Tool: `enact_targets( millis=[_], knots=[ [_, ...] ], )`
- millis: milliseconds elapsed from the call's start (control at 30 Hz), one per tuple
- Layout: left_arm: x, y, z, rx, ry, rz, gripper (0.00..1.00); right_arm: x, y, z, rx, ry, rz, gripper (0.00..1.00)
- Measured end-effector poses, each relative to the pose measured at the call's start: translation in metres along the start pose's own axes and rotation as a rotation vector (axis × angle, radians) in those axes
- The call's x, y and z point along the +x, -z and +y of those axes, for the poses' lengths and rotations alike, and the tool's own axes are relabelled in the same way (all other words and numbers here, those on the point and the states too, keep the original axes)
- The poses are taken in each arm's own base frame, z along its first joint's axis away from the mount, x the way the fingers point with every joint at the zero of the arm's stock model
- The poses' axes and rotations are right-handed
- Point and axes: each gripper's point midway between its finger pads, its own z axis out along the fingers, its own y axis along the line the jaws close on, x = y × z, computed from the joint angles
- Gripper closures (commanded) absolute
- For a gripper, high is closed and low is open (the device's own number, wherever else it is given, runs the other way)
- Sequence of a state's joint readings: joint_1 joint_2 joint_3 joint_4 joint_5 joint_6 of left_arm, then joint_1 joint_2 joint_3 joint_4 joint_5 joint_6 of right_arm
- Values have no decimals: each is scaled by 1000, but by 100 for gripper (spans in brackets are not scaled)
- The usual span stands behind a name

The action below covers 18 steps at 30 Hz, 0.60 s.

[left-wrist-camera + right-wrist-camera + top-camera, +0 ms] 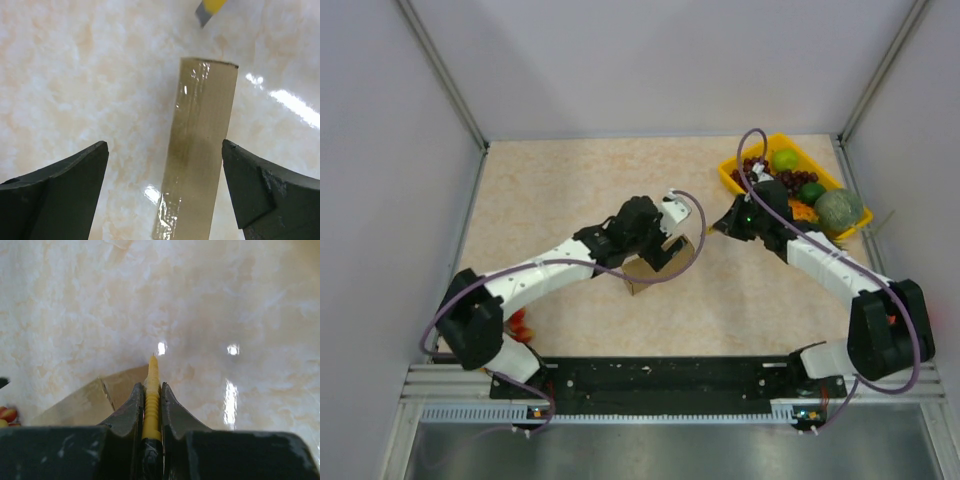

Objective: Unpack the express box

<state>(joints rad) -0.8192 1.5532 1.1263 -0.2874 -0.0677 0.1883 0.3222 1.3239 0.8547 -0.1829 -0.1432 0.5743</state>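
Express box (pixel 650 268) sits mid-table, taped face up. Left claw (pixel 165 185) spread astride it; right claw (pixel 151 410) at 2 o'clock pinching yellow cutter (pixel 151 390). Step, prob.: slitting tape. Next: steady box, line blade w/ seam.

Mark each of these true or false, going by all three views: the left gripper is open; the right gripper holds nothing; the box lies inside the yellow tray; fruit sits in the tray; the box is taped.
1. The left gripper is open. True; its fingers straddle the express box without touching.
2. The right gripper holds nothing. False; it is shut on a yellow cutter.
3. The box lies inside the yellow tray. False; it sits on the table.
4. Fruit sits in the tray. True.
5. The box is taped. True; glossy tape shows.
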Motion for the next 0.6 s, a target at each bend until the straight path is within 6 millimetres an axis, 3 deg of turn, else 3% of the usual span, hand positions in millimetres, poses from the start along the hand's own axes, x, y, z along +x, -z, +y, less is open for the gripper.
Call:
enact_targets(
  millis=[100, 233, 433, 567, 600],
  knots=[
    [-20, 28, 11, -54, 28, -124, 1, -8, -22, 6, -16, -18, 12, 100],
    [-16, 57, 28, -170, 93, -222, 1, -31, -52, 21, -61, -46, -20, 96],
    [14, 61, 43, -298, 219, -199, 1, -47, -101, 29, -96, -91, -26, 83],
    [26, 57, 41, -279, 263, -185, 1, -32, -135, 16, -68, -113, 21, 74],
    [30, 58, 41, -281, 268, -181, 1, -27, -139, 11, -54, -118, 36, 66]
  ],
)
